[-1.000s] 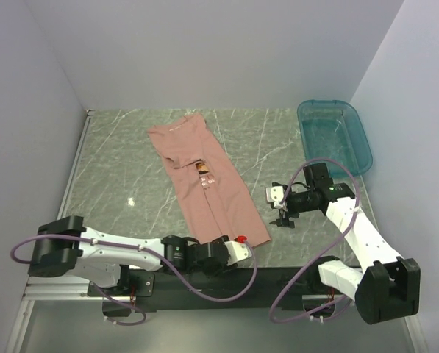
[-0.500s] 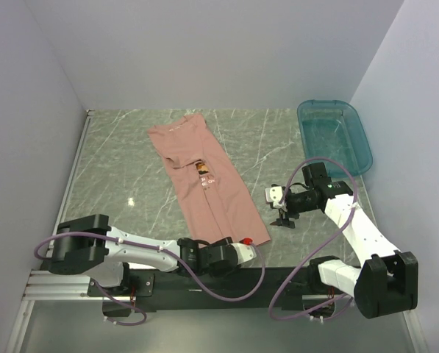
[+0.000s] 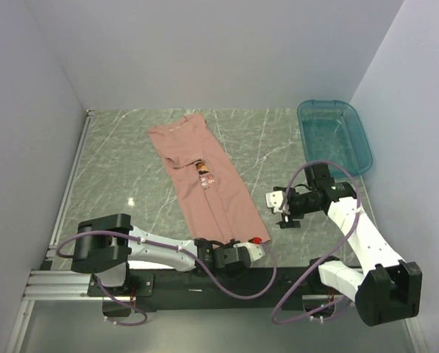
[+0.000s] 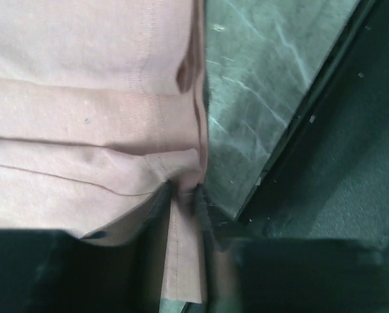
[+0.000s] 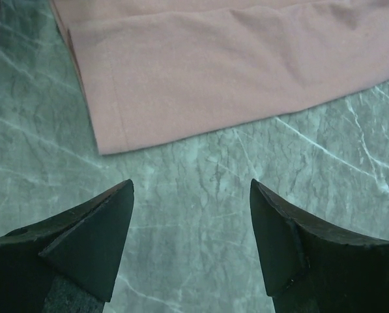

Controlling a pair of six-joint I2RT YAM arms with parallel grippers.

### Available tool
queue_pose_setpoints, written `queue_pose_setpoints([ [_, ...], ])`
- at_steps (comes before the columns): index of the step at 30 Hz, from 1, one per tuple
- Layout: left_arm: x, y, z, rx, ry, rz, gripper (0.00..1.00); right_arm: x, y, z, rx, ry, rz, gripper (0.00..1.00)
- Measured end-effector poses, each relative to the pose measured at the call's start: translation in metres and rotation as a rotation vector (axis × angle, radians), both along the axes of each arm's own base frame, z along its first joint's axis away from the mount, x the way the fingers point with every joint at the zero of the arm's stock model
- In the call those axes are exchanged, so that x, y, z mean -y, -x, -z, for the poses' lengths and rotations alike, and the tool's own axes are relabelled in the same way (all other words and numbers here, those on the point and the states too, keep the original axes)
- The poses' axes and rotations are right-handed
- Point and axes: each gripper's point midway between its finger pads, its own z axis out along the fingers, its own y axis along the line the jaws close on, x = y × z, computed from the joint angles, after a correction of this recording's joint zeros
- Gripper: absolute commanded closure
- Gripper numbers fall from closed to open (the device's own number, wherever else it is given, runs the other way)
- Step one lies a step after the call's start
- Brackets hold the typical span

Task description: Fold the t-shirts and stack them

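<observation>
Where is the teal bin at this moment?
In the top view, the teal bin sits at the far right corner of the table, right of the t-shirt.

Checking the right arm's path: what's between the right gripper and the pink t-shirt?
Only bare marble tabletop separates the right gripper from the t-shirt, shown in the right wrist view.

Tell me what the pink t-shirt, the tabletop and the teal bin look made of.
T-shirt: soft matte knit, likely cotton; stitched hems and wrinkles show. Tabletop: grey-green marble look with white veins, faintly glossy, possibly laminate. Bin: translucent teal plastic, glossy; the table shows through.
</observation>
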Motion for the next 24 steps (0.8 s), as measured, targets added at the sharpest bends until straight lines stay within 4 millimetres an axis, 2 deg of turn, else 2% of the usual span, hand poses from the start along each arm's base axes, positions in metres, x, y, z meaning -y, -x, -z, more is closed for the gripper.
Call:
queue_pose_setpoints([
  [4,-0.002,-0.002,0.0,0.011,-0.003,-0.019,0.91,0.005,0.007,0.002,0.024,0.035,-0.043,0.22],
  [8,-0.005,-0.002,-0.002,0.009,-0.006,-0.025,0.99,0.007,0.024,0.026,0.009,0.083,-0.109,0.24],
  [11,-0.007,-0.001,-0.003,0.005,-0.002,-0.025,0.99,0.004,0.039,0.043,-0.019,0.108,-0.167,0.26],
  [17,-0.009,0.002,-0.006,-0.011,0.01,-0.015,0.99,-0.017,0.06,0.069,0.005,0.121,-0.296,0.34],
  [24,-0.018,0.007,-0.007,-0.034,0.03,-0.018,1.0,-0.034,0.049,0.067,0.084,0.103,-0.343,0.4],
])
